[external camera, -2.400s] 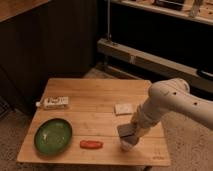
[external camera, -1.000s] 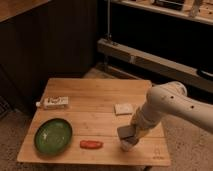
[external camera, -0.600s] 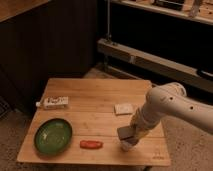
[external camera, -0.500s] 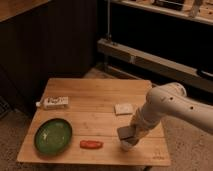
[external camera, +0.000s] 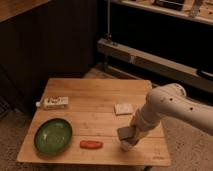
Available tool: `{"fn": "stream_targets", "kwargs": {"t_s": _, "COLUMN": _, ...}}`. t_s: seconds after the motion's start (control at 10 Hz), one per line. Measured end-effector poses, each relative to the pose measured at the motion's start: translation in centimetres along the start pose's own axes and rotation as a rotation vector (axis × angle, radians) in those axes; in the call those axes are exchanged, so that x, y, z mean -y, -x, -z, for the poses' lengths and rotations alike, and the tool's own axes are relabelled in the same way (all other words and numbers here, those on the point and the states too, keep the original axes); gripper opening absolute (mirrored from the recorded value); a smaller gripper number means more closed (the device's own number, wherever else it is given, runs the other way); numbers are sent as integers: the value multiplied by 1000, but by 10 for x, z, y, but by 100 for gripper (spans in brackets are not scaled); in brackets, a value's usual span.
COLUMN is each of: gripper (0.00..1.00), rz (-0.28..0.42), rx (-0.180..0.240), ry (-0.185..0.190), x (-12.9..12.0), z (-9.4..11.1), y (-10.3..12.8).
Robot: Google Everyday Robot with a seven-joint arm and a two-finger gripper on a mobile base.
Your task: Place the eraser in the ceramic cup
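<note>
We see a light wooden rectangular table (external camera: 95,90) in the middle of the frame, against a dark backdrop. From the right edge a white, smooth-shelled robot arm (external camera: 165,106) reaches down and left to the table's lower right part. At its tip, the grey gripper (external camera: 127,138) hangs well above the wood near the front edge, its fingers drawn fully together; whether anything is pinched between them we cannot tell. Directly beneath the gripper sits the small white round ceramic cup (external camera: 128,146), partly hidden by the gripper. Just above and left of the arm's lower end lies a flat pale square piece (external camera: 124,108). In the lower left of the table rests a round green plate (external camera: 53,135), and between the plate and the cup, near the front edge, lies a small red-orange oblong object (external camera: 91,144). At the table's left edge, above the plate, lies a white tube-like package (external camera: 54,102). A pale horizontal rail (external camera: 150,59) crosses the upper right.
</note>
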Motion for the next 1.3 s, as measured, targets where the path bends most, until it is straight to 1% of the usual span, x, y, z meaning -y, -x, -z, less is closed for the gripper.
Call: {"fn": "stream_targets", "kwargs": {"t_s": 1.3, "gripper": 4, "rz": 5, "rx": 3, "ry": 0, "x": -3, "z": -6, "y": -1}}
